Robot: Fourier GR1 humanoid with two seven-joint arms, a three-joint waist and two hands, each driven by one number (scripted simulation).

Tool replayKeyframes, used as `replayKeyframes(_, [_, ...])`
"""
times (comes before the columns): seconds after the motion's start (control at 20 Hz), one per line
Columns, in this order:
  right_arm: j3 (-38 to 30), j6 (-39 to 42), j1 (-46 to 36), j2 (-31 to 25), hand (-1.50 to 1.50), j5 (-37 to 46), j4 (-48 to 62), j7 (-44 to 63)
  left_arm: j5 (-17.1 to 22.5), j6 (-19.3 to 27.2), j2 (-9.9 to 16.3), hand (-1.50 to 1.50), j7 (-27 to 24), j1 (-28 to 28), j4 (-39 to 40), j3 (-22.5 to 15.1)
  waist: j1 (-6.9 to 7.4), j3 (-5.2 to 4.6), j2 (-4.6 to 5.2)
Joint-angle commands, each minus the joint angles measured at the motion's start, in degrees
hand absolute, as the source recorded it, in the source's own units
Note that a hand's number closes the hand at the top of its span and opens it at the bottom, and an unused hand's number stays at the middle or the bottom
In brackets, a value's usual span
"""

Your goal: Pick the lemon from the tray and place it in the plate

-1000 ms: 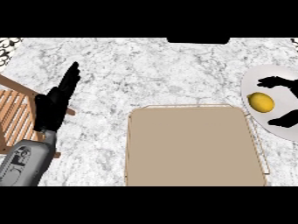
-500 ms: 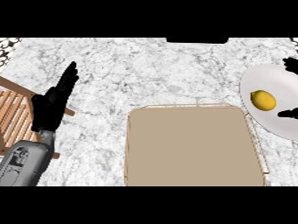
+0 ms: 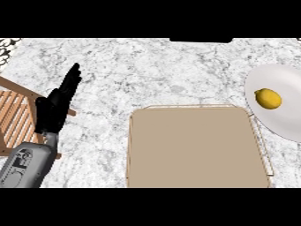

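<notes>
The white and grey marbled tabletop (image 3: 159, 70) fills the view, and on it the flat tan rectangular tray (image 3: 195, 148) sits low in the middle, in the same spot as a second ago. To its right lies the round white plate (image 3: 296, 119), cut off by the view's right edge and just beside the tray's upper right corner. At the left edge a slatted wooden rack (image 3: 6, 114) shows, unmoved. The left hand (image 3: 56, 106) rests over the rack's right side on its grey forearm, black fingers straight and held together, pointing up the view, as before. The small yellow lemon (image 3: 268, 98) lies on the plate, left of its middle, with nothing touching it. The right hand, which hovered over the lemon a second ago and had drawn back toward the right edge half a second ago, has now left the view altogether.
</notes>
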Motion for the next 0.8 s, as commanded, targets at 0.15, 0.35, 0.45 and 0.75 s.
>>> replayKeyframes(0.15, [-0.6, 11.1, 4.0, -6.0, -1.5, -0.7, -1.1, -3.4, 0.3, -0.5, 0.0, 0.0, 0.1, -0.9, 0.9, 0.7, -0.08, 0.29, 0.49])
replayKeyframes(0.35, [-0.7, 9.8, 6.0, -5.7, -1.5, -0.9, -2.3, -4.1, -0.2, 0.0, -1.1, 0.0, -0.1, 0.1, -0.2, -0.5, 0.49, 0.46, 0.53])
replayKeyframes(0.45, [-1.1, 10.4, 6.2, -6.7, -1.5, -1.4, -2.2, -2.7, -0.1, -0.2, 0.2, 0.0, -0.2, -0.3, -0.2, 0.6, 0.77, 0.49, 0.58])
replayKeyframes(0.75, [-2.2, 10.7, 7.2, -6.5, -1.5, -2.7, -3.2, -1.9, 0.3, -0.5, -1.0, 0.0, 0.6, -0.3, -0.7, -0.2, 1.0, 0.56, 0.53])
